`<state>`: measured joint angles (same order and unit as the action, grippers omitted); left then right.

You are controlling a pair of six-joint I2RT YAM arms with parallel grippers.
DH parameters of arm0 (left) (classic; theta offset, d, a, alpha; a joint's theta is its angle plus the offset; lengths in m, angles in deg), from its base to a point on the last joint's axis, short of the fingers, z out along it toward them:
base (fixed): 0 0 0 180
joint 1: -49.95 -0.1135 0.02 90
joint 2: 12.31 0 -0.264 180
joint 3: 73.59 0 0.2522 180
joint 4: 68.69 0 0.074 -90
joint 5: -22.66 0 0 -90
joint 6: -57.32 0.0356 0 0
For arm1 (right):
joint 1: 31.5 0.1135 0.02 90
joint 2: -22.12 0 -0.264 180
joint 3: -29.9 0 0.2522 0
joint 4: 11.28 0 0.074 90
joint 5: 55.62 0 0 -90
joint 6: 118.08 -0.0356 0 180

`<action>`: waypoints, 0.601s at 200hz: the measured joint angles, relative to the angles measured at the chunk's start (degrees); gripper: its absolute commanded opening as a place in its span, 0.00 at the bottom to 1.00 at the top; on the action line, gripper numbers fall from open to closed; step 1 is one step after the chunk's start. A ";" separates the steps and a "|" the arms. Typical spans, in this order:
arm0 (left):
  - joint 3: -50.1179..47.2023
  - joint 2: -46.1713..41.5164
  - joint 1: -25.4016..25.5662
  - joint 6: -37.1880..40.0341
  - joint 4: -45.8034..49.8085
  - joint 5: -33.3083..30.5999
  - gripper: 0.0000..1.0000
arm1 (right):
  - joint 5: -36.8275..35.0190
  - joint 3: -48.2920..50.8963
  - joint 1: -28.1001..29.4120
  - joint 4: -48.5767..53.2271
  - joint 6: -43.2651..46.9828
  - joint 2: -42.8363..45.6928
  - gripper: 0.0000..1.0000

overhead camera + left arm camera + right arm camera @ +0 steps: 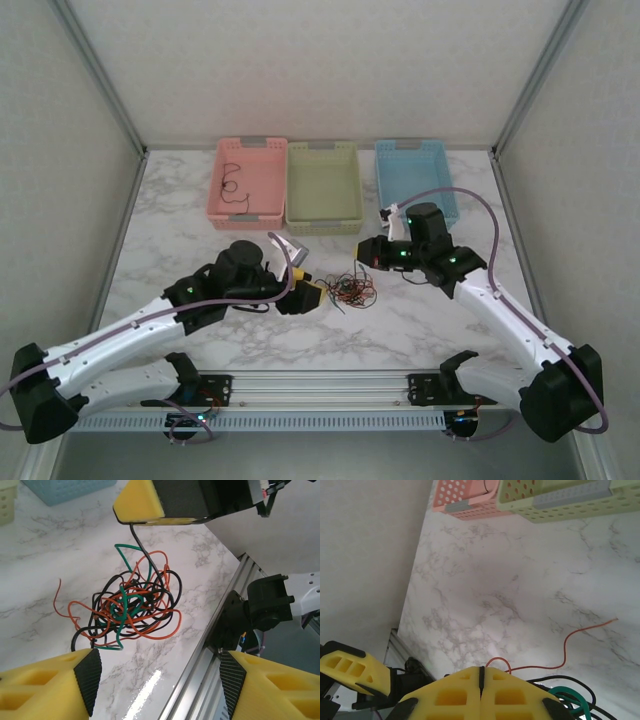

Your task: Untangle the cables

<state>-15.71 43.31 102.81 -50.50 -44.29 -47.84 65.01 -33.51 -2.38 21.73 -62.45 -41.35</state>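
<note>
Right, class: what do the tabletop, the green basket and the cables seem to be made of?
Tabletop: marble-look stone or laminate, glossy; grey veins, a light glare in the left wrist view. Green basket: matt moulded plastic, perforated walls. Cables: probably plastic-insulated wire, smooth; thin, holding loose curls.

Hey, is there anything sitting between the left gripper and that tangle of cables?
Nothing visible. The left gripper is open, with just bare table between it and the cables. The right gripper is on the tangle's far side, shut on a black cable.
</note>
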 measured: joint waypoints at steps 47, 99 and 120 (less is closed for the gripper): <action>0.00 -3.26 0.09 -0.63 1.62 -2.27 0.66 | -0.61 -2.60 1.20 0.66 0.00 0.26 0.00; -0.09 -6.69 0.09 -2.45 3.63 -3.34 0.73 | -1.01 -6.10 2.05 2.67 -2.32 1.07 0.00; -0.15 -8.66 0.09 -3.02 3.58 -2.54 0.74 | -0.98 -6.67 2.38 2.40 -4.35 2.51 0.00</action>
<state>-15.86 34.65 102.89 -53.52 -40.71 -50.37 64.02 -40.17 0.01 24.13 -66.80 -38.83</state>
